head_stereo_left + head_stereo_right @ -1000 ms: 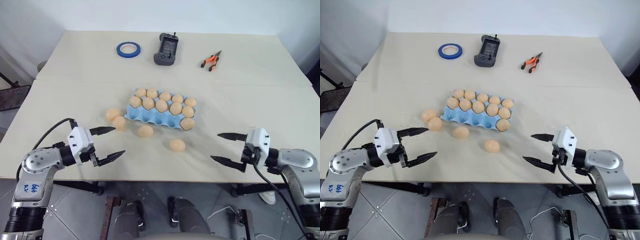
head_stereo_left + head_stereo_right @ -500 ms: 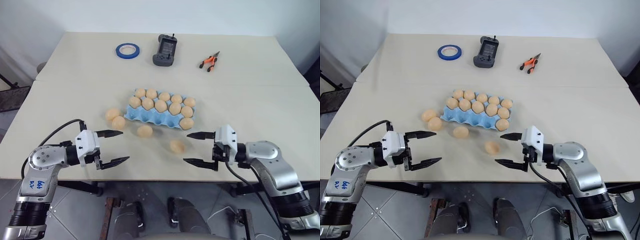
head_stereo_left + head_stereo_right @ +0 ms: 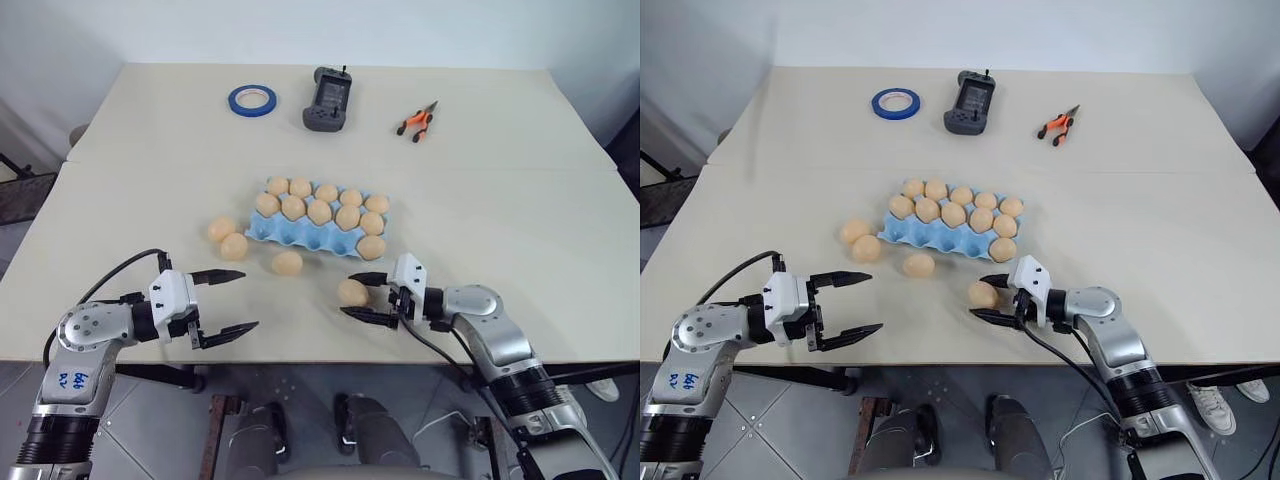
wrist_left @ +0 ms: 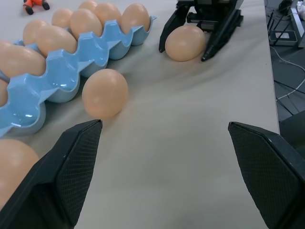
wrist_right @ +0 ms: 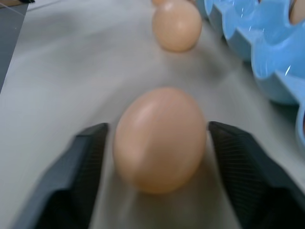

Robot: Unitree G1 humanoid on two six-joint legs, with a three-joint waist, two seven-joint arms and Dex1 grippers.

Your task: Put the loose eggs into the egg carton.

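The light blue egg carton (image 3: 300,237) lies at the table's middle with several eggs in its cups. Several loose eggs lie on the table in front of it: two by its left end (image 3: 222,228) (image 3: 234,246), one in front (image 3: 287,262), and one further right (image 3: 352,292). My right gripper (image 3: 347,295) is level with the table and shut on that last egg (image 5: 159,138), one finger on each side, the egg resting on the table. My left gripper (image 3: 248,299) hovers open and empty near the front edge, left of the loose eggs.
A blue tape ring (image 3: 251,99), a black handheld device (image 3: 328,98) and orange-handled pliers (image 3: 420,119) lie along the far side of the table. The table's front edge runs just in front of both grippers.
My right gripper has swept left along the front of the table to the rightmost loose egg and its fingers have closed in on it. The left gripper has moved a little toward the front edge and to the right, still open.
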